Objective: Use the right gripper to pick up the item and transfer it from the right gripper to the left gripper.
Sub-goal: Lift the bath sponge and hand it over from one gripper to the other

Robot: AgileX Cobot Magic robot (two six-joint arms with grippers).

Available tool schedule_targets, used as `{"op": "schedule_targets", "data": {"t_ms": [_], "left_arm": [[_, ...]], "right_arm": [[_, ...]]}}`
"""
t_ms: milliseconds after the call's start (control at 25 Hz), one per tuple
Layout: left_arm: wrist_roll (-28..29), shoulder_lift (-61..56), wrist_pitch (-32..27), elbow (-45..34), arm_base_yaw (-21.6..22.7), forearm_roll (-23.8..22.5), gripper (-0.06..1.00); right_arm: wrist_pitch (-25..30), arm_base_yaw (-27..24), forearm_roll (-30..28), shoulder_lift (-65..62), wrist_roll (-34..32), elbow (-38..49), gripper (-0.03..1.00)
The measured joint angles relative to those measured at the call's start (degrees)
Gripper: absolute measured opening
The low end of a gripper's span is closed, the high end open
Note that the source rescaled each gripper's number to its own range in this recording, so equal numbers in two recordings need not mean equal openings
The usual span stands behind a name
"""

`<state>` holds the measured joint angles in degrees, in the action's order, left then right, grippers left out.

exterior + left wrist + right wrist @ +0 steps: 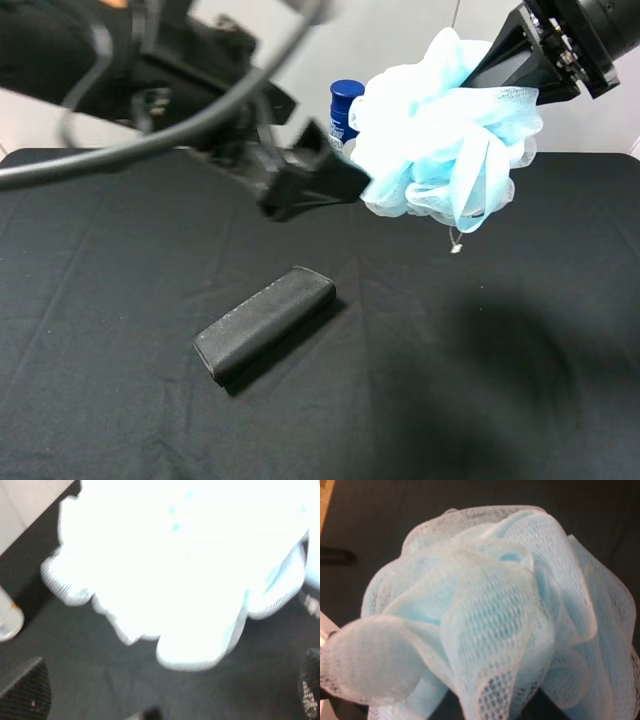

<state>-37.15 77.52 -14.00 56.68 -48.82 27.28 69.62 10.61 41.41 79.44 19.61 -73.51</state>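
Observation:
The item, a light blue and white mesh pouf [445, 125], hangs in the air at the upper right. My right gripper [488, 78] is shut on it from the upper right, its fingertips buried in the mesh. The pouf fills the right wrist view [490, 620], where the fingers are hidden. My left gripper [335, 180] reaches in from the left and its tips are at the pouf's left edge. In the left wrist view the pouf [185, 565] is washed out white just ahead of the open left gripper [165, 700], whose fingers [25, 690] stand wide apart.
A black oblong case [265, 320] lies on the black table [520, 390] at centre left. A dark blue bottle with a white label [345, 110] stands behind the pouf; it also shows in the left wrist view [7, 620]. A small tag [455, 246] dangles under the pouf.

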Motion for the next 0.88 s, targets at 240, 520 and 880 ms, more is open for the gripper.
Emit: {"op": "schedule_targets", "data": {"t_ms": [240, 520, 880], "left_arm": [[0.0, 5.3, 0.7, 4.5, -1.8, 0.1, 0.99], [0.0, 10.6, 1.2, 7.5, -2.0, 0.1, 0.98], [-0.3, 12.0, 4.2, 7.7, -2.0, 0.0, 0.11]], "right_arm": [[0.0, 0.0, 4.0, 0.0, 0.0, 0.0, 0.02], [0.0, 0.0, 5.7, 0.0, 0.0, 0.0, 0.02], [-0.7, 0.0, 6.8, 0.0, 0.2, 0.0, 0.00]]}}
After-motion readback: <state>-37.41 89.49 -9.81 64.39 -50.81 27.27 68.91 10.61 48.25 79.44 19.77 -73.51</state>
